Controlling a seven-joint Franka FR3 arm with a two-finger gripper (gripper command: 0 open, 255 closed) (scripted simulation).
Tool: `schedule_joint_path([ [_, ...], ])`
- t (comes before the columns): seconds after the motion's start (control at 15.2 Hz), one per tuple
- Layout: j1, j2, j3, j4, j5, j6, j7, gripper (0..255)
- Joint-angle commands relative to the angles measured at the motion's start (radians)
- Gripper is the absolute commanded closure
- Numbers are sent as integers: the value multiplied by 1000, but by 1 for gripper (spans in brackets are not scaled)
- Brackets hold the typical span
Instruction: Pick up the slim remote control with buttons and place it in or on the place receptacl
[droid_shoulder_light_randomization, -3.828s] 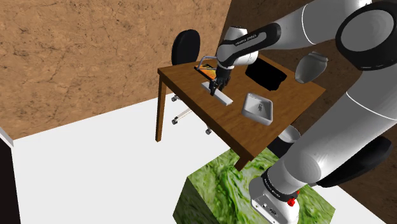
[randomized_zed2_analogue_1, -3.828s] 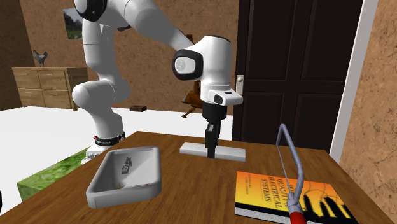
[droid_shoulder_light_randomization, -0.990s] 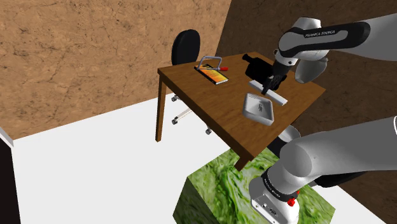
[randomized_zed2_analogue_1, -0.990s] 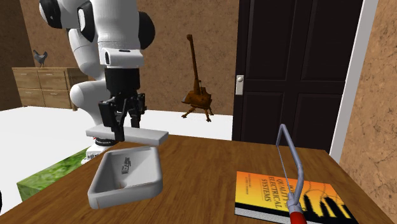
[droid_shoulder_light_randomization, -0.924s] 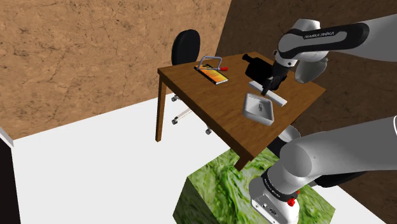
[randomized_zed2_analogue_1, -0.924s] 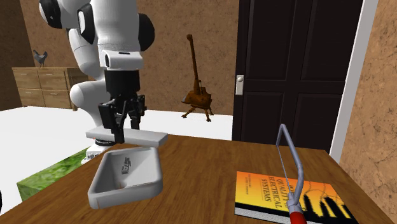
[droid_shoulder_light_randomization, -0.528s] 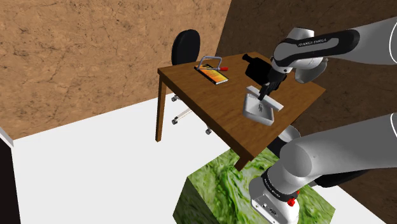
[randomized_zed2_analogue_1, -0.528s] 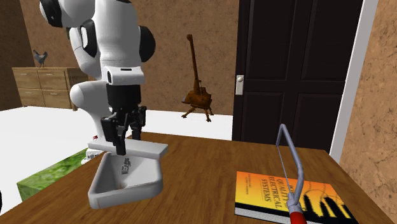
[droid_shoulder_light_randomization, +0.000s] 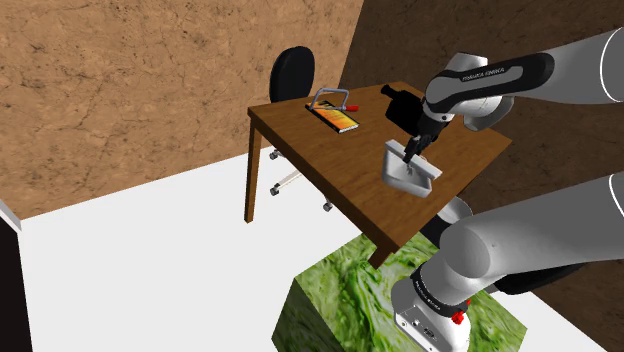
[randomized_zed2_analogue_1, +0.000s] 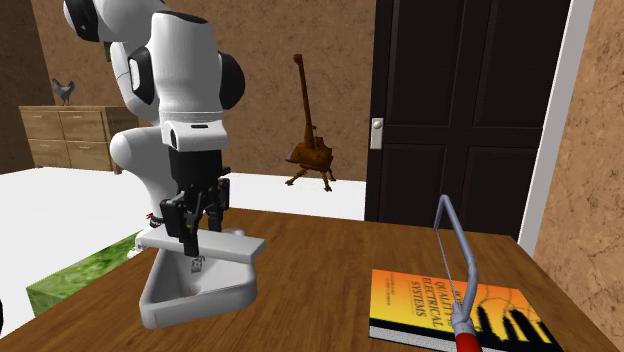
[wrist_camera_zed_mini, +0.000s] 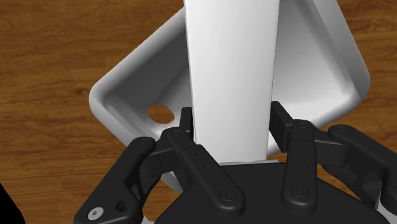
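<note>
The remote control (randomized_zed2_analogue_1: 201, 243) is a plain white slim bar without visible buttons. My black gripper (randomized_zed2_analogue_1: 192, 238) is shut on its middle and holds it level across the top of a white basin-shaped receptacle (randomized_zed2_analogue_1: 160, 299) on the brown table (randomized_zed2_analogue_1: 330, 270). In the shoulder view the gripper (droid_shoulder_light_randomization: 411, 152) and the remote (droid_shoulder_light_randomization: 420, 165) sit over the basin (droid_shoulder_light_randomization: 398, 176) near the table's near corner. In the wrist view the remote (wrist_camera_zed_mini: 233, 70) runs straight out from between my fingers (wrist_camera_zed_mini: 186, 130), crossing the basin (wrist_camera_zed_mini: 124, 95), whose floor has a drain hole (wrist_camera_zed_mini: 160, 114).
An orange book (randomized_zed2_analogue_1: 450, 305) with a hacksaw (randomized_zed2_analogue_1: 458, 262) lying on it rests at the table's other end. A black bottle (droid_shoulder_light_randomization: 404, 104) and a grey jug (droid_shoulder_light_randomization: 489, 108) stand behind the basin. An office chair (droid_shoulder_light_randomization: 291, 75) is beyond the table. A dark door (randomized_zed2_analogue_1: 455, 110) faces the second exterior view.
The gripper has carried the remote from near the table's middle to above the basin, then lowered it over the last second until it spans the basin's rim.
</note>
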Motion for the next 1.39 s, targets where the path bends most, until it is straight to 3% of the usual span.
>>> schedule_joint_path([
  [0.0, 0, 0, 0, 0, 0, 1, 0, 255],
  [0.13, 0, 0, 0, 0, 0, 1, 0, 255],
  [0.2, 0, 0, 0, 0, 0, 1, 0, 0],
  [0.53, 0, 0, 0, 0, 0, 1, 0, 0],
  [0.79, 0, -64, 25, 82, 5, -145, 5, 0],
  [1.32, 0, -64, 25, 82, 5, -145, 5, 0],
])
